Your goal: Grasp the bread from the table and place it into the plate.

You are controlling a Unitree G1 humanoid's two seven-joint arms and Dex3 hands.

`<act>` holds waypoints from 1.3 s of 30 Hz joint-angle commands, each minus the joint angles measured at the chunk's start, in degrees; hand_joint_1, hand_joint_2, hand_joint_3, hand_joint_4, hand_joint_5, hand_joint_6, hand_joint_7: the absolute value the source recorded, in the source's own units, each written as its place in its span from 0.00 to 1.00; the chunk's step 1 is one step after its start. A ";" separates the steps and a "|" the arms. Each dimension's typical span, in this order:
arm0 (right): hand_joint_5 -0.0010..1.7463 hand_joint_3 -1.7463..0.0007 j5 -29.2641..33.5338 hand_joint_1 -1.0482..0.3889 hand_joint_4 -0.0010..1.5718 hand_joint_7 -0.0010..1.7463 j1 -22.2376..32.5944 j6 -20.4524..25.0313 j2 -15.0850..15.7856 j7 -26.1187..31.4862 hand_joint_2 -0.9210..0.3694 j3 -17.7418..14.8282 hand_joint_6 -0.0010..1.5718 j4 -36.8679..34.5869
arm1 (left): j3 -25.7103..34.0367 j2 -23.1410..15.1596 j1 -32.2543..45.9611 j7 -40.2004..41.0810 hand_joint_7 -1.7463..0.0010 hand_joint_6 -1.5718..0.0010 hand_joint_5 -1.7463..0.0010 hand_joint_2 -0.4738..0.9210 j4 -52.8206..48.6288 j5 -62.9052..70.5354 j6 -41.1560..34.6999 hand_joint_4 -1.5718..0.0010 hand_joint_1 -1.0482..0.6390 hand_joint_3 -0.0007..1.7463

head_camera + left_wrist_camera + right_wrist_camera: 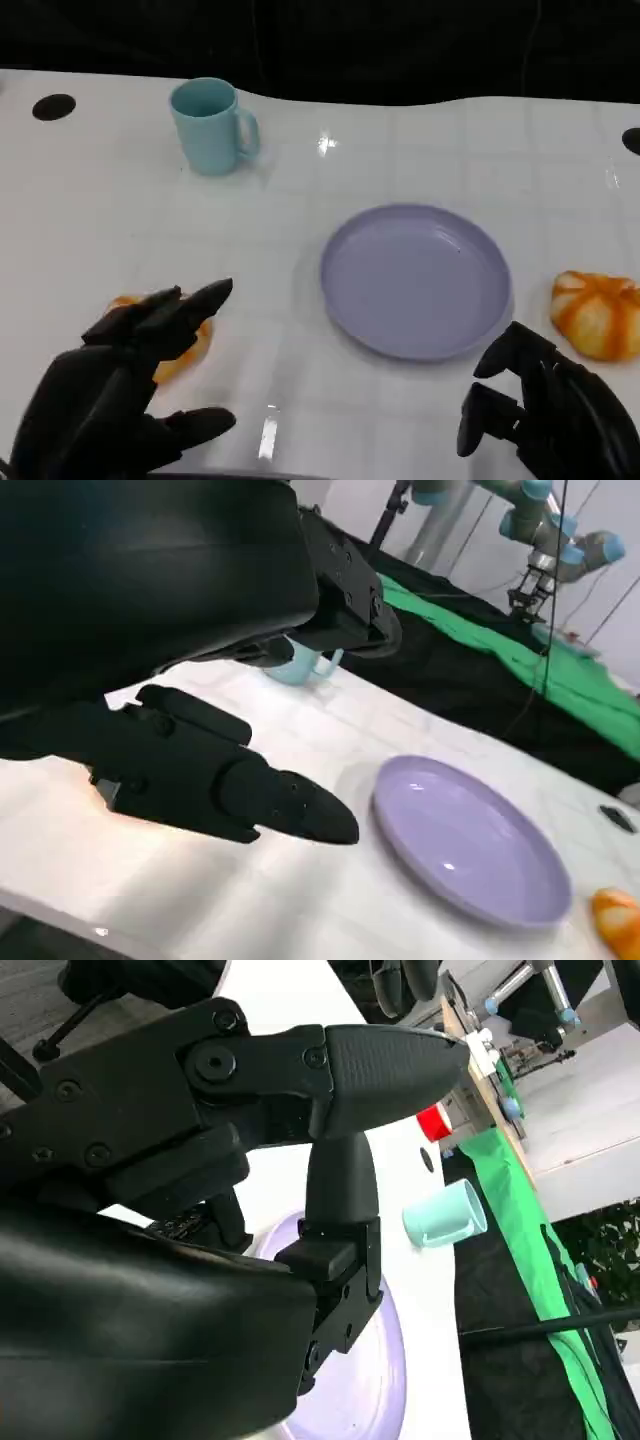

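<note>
A lavender plate (415,280) lies empty at mid-table. One orange-glazed bread (188,352) lies to its left, partly hidden under my left hand (130,390), whose fingers are spread above it with the thumb apart and no grip on it. A second bread (598,315) sits right of the plate. My right hand (550,410) hovers near the table's front edge, just short of that bread, holding nothing. The left wrist view has the left hand's fingers (230,780), the plate (470,840) and the second bread (618,920). The right wrist view has my right hand (300,1160) with the plate (385,1380) beyond it.
A light blue mug (210,125) stands at the back left, also seen as the mug (305,665) and the mug (445,1215). Black round marks (53,106) dot the white table near its far edge. Beyond the table are green cloth and another robot arm (540,520).
</note>
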State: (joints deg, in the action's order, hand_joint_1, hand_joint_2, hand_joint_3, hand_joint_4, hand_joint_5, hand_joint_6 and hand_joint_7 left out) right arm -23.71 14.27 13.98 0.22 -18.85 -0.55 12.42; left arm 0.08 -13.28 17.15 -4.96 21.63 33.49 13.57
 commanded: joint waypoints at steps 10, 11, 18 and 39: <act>1.00 0.76 -0.01 0.34 0.46 1.00 -0.17 -0.29 0.03 0.94 0.00 -0.17 0.27 0.13 | -0.95 -3.40 -0.39 0.01 1.00 0.87 0.96 0.99 3.40 10.32 -6.09 0.96 0.37 0.00; 1.00 0.76 -0.01 0.34 0.46 1.00 -0.32 -0.24 0.14 0.83 0.00 -0.15 0.27 0.09 | -1.17 -3.83 -0.83 -0.81 1.00 0.87 0.96 0.99 3.60 11.31 -7.09 0.96 0.37 0.00; 1.00 0.76 -0.03 0.34 0.46 1.00 -0.60 -0.29 0.29 0.60 0.00 -0.15 0.27 -0.15 | -2.57 -5.65 -3.68 -3.41 0.99 0.85 0.96 0.99 3.11 14.80 -11.09 0.94 0.37 0.00; 1.00 0.75 0.14 0.34 0.46 1.00 -0.09 -0.46 0.53 0.61 0.00 -0.10 0.26 0.12 | -8.03 -9.10 -13.19 -6.53 1.00 0.87 0.98 0.97 -5.41 19.48 -19.03 0.93 0.40 0.00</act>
State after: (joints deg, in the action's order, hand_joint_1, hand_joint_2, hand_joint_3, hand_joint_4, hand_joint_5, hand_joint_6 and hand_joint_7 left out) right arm -23.57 13.96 14.00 0.25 -18.14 -0.37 12.17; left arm -7.66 -21.08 4.41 -10.97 16.58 52.77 -4.77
